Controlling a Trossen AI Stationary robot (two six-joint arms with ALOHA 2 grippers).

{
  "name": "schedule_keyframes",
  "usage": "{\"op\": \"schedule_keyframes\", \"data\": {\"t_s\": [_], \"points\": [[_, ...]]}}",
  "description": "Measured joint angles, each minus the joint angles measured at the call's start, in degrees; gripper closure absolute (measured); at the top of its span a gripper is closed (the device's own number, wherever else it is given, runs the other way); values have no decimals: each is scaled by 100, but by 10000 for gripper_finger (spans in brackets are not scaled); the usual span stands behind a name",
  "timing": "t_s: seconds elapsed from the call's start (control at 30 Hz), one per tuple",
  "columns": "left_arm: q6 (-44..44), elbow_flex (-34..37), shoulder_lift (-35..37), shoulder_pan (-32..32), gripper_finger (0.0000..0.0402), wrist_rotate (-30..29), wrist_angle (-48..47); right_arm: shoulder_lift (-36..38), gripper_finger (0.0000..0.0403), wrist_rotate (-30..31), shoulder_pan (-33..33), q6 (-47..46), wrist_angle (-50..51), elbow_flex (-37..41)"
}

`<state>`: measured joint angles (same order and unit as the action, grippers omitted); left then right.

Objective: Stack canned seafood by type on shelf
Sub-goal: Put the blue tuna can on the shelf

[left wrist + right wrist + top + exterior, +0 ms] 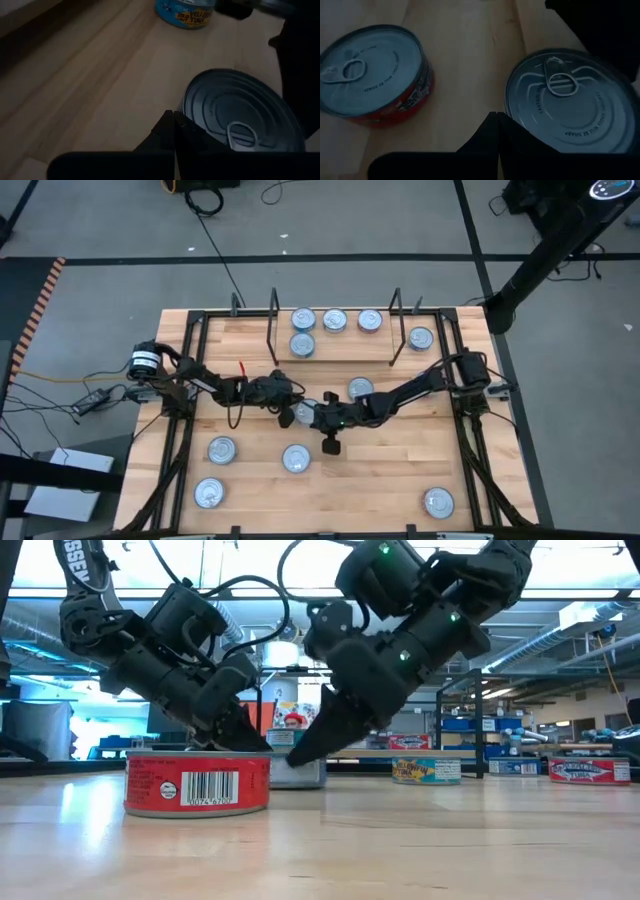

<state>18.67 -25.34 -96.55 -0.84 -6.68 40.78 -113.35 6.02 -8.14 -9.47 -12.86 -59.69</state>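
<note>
The shelf [335, 345], between its black wire uprights, holds four tins [334, 320]; the others lie scattered over the surface [390, 455]. Both arms reach to mid-surface, left gripper [291, 408] and right gripper [312, 416] with jaws closed, empty, on either side of one silver-lidded tin [243, 112].

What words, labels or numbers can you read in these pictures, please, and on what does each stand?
"YELLOWFIN" and "TUNA", only partly legible, on the blue tin in the left wrist view.
"CAUTION SHARP EDGES", embossed, on the silver lid in the right wrist view.
A barcode on the red tin in the low view; its digits are too small to read.
Labels on the far tins are too blurred to read.
</note>
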Motion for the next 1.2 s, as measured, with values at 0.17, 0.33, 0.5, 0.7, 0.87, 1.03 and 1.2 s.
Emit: {"op": "schedule_keyframes", "data": {"t_s": [0.17, 0.33, 0.5, 0.7, 0.87, 1.03, 1.2], "points": [[27, 0, 0, 11, 401, 60, 7, 359, 395, -8, 33, -133, -40, -45], [125, 0, -4, 17, 401, 188, 10, 633, 395, -37, 174, -258, 8, -45], [134, -25, 2, 46, 401, 404, 185, 668, 395, 106, 398, -407, -1, -54], [-46, -16, 2, 55, 401, 372, 133, 668, 395, 33, 509, -329, -1, -52], [-124, -13, 2, 55, 401, 297, 104, 693, 391, 20, 518, -83, 26, -50], [281, -13, 2, 59, 401, 173, 106, 1053, 381, -124, 505, -87, 74, -39], [579, -11, 2, 75, 401, 60, 194, 1724, 374, -102, 501, -69, 499, -41]]}}
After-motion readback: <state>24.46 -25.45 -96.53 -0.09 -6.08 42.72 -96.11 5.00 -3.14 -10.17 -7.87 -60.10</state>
